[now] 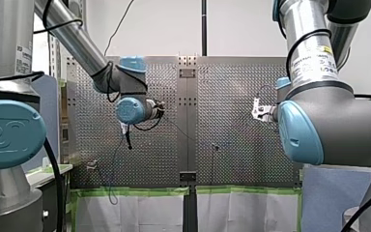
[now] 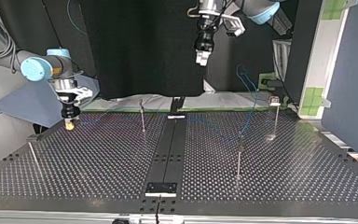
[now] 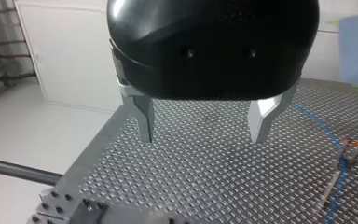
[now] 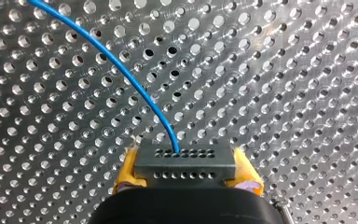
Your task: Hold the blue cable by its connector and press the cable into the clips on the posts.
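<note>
Right gripper (image 4: 186, 164): yellow pads (image 4: 127, 170) clamped on both sides of the dark grey connector (image 4: 185, 161), just above the perforated table (image 4: 284, 93). Blue cable (image 4: 121, 68): leaves the connector's face and arcs away over the holes. Left gripper (image 3: 203, 135): black body, metal fingers (image 3: 142, 114) spread wide, holding nothing, raised over the table. Thin posts (image 2: 238, 158): upright, well apart.

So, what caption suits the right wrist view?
Right end effector grips the connector, blue cable arcing over the perforated table.
</note>
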